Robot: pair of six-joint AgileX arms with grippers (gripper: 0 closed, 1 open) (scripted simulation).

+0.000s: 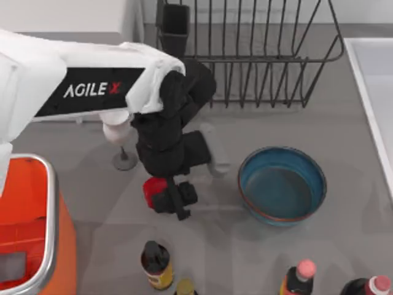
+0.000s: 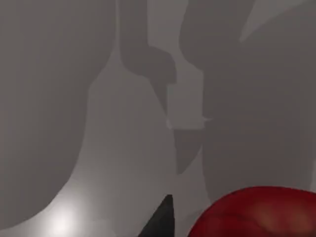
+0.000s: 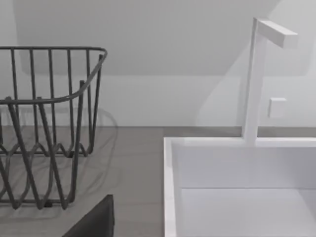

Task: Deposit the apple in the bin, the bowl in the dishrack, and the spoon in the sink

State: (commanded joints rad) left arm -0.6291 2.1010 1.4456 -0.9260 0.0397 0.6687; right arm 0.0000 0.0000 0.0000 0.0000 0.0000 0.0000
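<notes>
Grey tabletop (image 1: pixel 344 246): your left gripper (image 1: pixel 174 198) sits at the apple (image 1: pixel 153 187), nine o'clock from the bowl (image 1: pixel 282 185); its grasp can't be told. Glossy, firm, light: pinch its widest middle.

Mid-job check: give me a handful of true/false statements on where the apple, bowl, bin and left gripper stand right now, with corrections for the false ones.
1. The apple is already inside the bin. False: it sits on the table, right of the bin.
2. The left gripper is down beside the apple. True; the left wrist view shows the apple close by one finger.
3. The bowl rests in the dishrack. False: it stands on the table in front of the rack.
4. The bowl has nothing in it. True.
5. A white goblet stands partly under the left arm. True.
6. The sink is at the table's left side. False: it is at the right edge.
</notes>
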